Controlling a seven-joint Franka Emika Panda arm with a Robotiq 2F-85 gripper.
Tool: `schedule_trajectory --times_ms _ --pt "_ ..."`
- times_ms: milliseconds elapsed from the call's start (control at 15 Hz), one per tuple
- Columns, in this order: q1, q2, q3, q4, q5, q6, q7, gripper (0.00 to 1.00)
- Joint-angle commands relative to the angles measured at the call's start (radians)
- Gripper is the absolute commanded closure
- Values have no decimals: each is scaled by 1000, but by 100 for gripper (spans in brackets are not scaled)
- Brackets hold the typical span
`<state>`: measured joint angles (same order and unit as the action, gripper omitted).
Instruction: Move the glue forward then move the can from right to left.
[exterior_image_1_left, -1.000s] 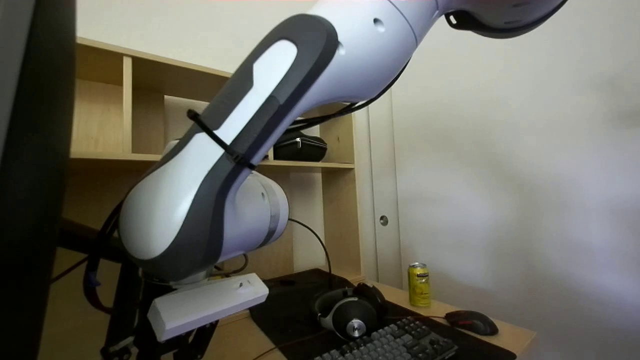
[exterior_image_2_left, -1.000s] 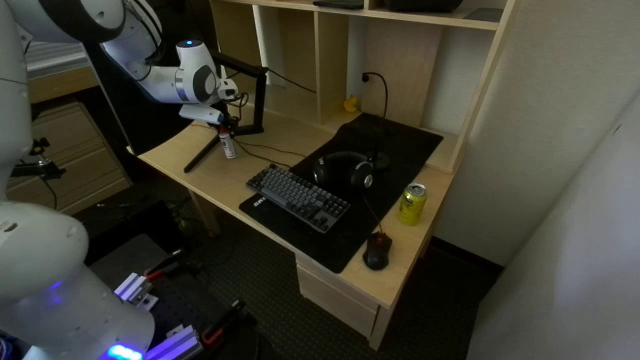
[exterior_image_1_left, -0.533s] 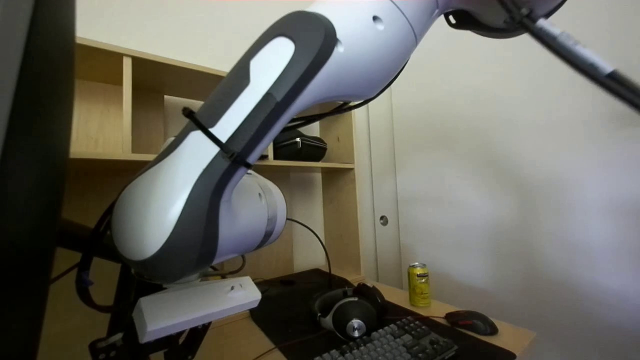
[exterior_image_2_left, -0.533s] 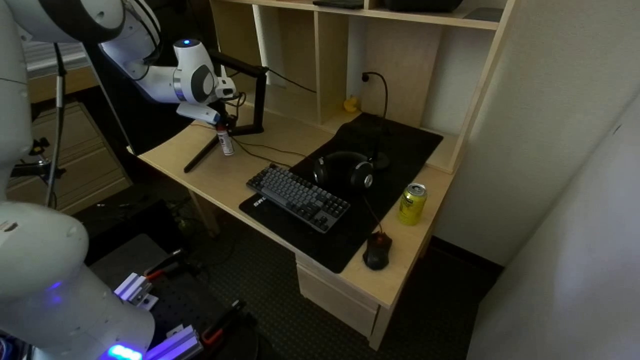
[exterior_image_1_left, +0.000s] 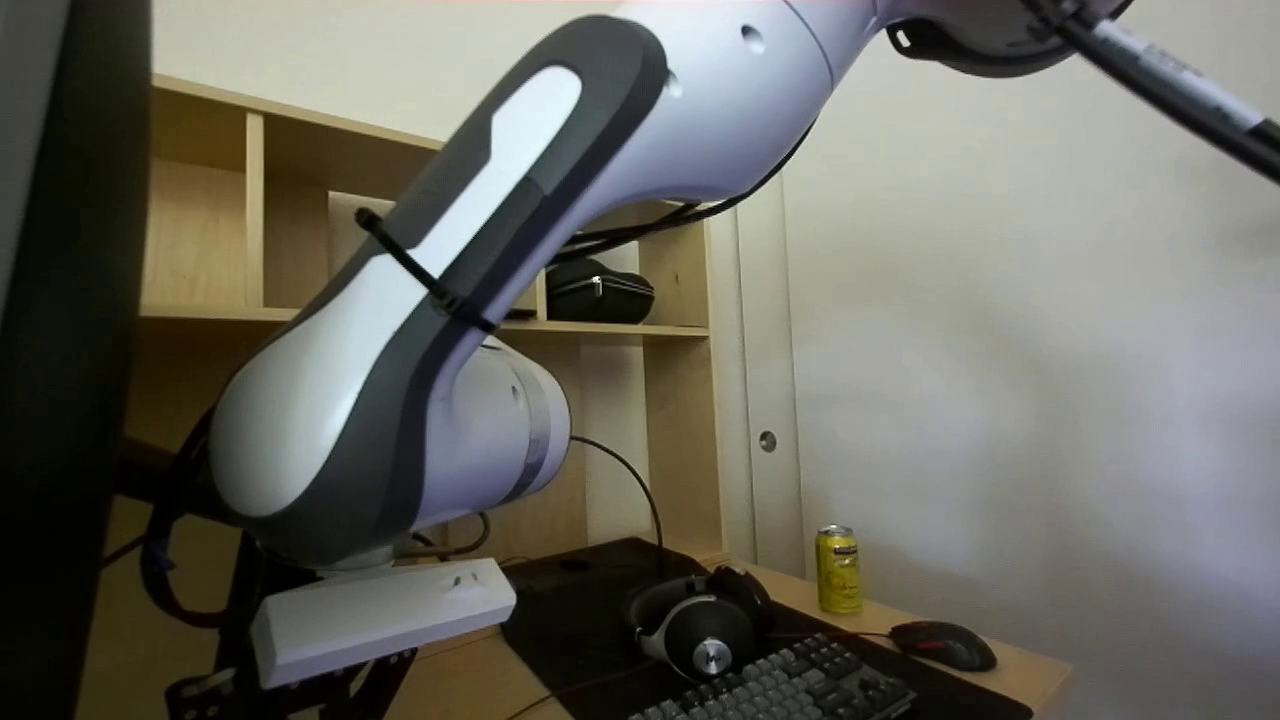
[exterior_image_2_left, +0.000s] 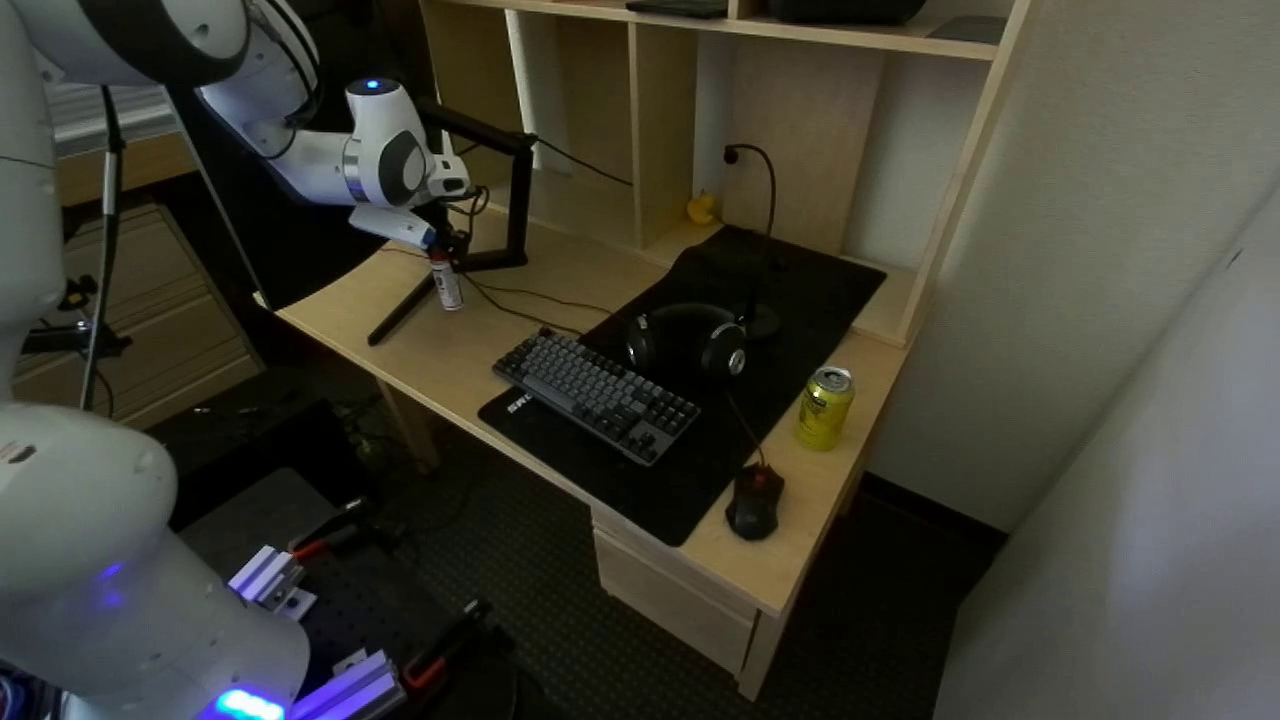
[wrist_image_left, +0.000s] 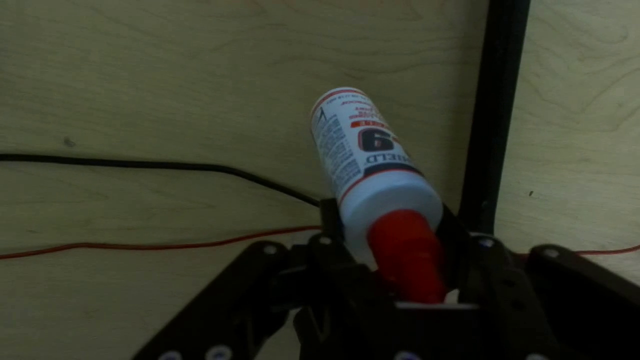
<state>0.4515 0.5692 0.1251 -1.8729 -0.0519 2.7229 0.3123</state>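
Observation:
The glue is a white bottle with a red pointed cap; its printed body (wrist_image_left: 367, 137) shows in the wrist view. My gripper (wrist_image_left: 392, 225) is shut on its upper part, one finger on each side, with the cap between the fingers. The glue (exterior_image_2_left: 447, 285) is slightly tilted in an exterior view, under my gripper (exterior_image_2_left: 440, 250); I cannot tell if its base touches the desk. In an exterior view, my gripper (exterior_image_1_left: 290, 695) is cut by the lower edge and the glue is out of view. The yellow can (exterior_image_2_left: 825, 410) stands upright on the desk's far right; it also shows here (exterior_image_1_left: 838, 570).
A black monitor stand leg (exterior_image_2_left: 405, 308) lies beside the glue and also shows in the wrist view (wrist_image_left: 492, 115). Cables (exterior_image_2_left: 520, 308) run over the desk. The keyboard (exterior_image_2_left: 598, 390), headphones (exterior_image_2_left: 690, 340), lamp (exterior_image_2_left: 770, 200) and mouse (exterior_image_2_left: 755, 500) lie between glue and can or near it.
My gripper and the glue in it have moved a little to the left in both exterior views' sense of the arm, slowing in the last half second. The can has not moved.

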Motion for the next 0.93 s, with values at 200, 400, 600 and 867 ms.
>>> schedule_trajectory --times_ms 200,400,600,867 --pt "2 1 -2 -2 14 16 33 80" --pt "2 -1 -3 0 10 0 35 55" --pt "2 0 -3 0 16 0 46 80" --pt "18 -3 -24 -1 9 -7 93 80"
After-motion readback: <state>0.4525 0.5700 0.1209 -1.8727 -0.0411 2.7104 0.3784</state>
